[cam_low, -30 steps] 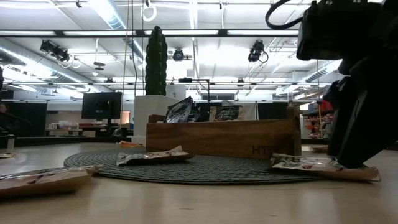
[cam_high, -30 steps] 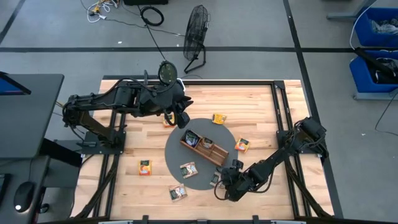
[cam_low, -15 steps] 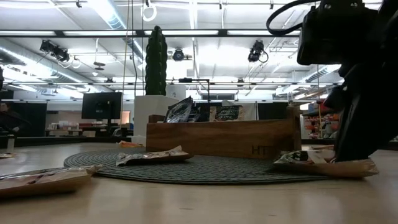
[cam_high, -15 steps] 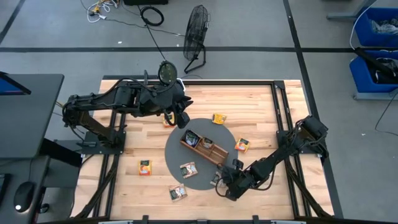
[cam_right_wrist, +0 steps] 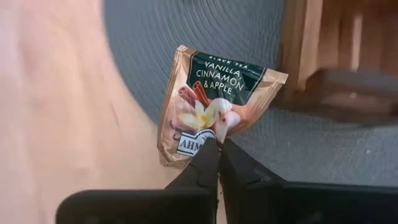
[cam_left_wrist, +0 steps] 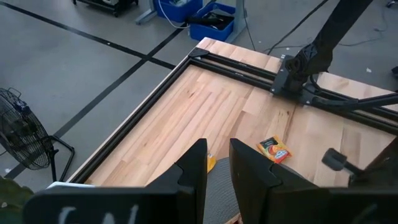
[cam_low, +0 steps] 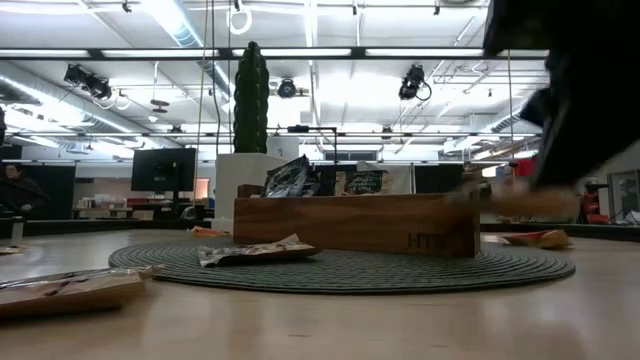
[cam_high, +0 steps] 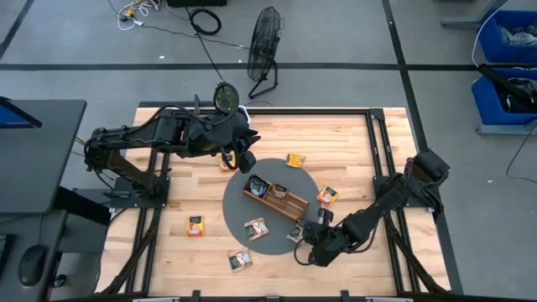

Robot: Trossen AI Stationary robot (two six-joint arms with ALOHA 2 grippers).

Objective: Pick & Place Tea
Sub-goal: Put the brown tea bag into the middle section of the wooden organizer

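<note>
Partly blurred at table height, the right gripper (cam_right_wrist: 217,149) pinches a beige tea packet (cam_right_wrist: 214,102) above the round grey mat's (cam_high: 239,197) edge near the wooden tray (cam_high: 277,201), while the left gripper (cam_left_wrist: 216,163) hovers slightly parted.

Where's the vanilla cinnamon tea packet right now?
The right gripper pinches the tea packet, lifted over the round mat's near-right edge, beside the wooden tray.

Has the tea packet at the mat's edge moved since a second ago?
Yes. The right gripper has shut on the tea packet and lifted it off the mat, toward the wooden tray.
</note>
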